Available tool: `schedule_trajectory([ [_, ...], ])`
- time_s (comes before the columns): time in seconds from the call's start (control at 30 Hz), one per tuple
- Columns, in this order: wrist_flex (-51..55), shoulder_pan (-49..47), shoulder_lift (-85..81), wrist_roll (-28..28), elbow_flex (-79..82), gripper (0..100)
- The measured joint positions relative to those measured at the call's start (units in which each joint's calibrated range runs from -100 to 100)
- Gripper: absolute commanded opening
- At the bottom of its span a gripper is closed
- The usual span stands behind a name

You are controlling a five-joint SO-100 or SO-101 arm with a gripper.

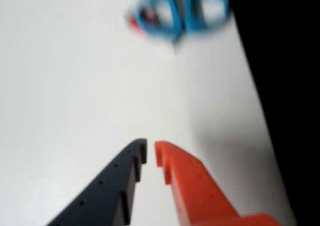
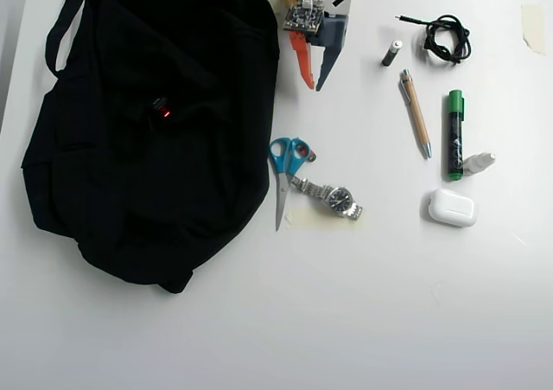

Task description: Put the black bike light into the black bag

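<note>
Bike light sat on top of the black bag in the overhead view, showing only as a tiny dark lump with a red glowing dot, well off to the left of the fingertips there. It was too small and too black-on-black to say which way its long axis ran or where the strap tail pointed; only the red lens gave it away.

The gripper hung over bare white table just past the bag's right edge, fingers aimed toward the bottom of the overhead view. The orange finger was on the bag side and the dark one on the other. In the wrist view the tips stood nearly together with only a thin gap, and nothing was pinched between them.

Ahead of the fingertips lay the blue-handled scissors, blurry in the wrist view, with a silver wristwatch just beyond them. Out on the dark finger's side were a small cylinder, a coiled cable, a pen and a green marker.
</note>
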Motion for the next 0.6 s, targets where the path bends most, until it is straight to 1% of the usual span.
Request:
schedule_trajectory([
  [0.13,5.1,0.0,0.0,0.0,0.0,2],
  [0.6,5.5,0.1,0.0,0.0,0.0,2],
])
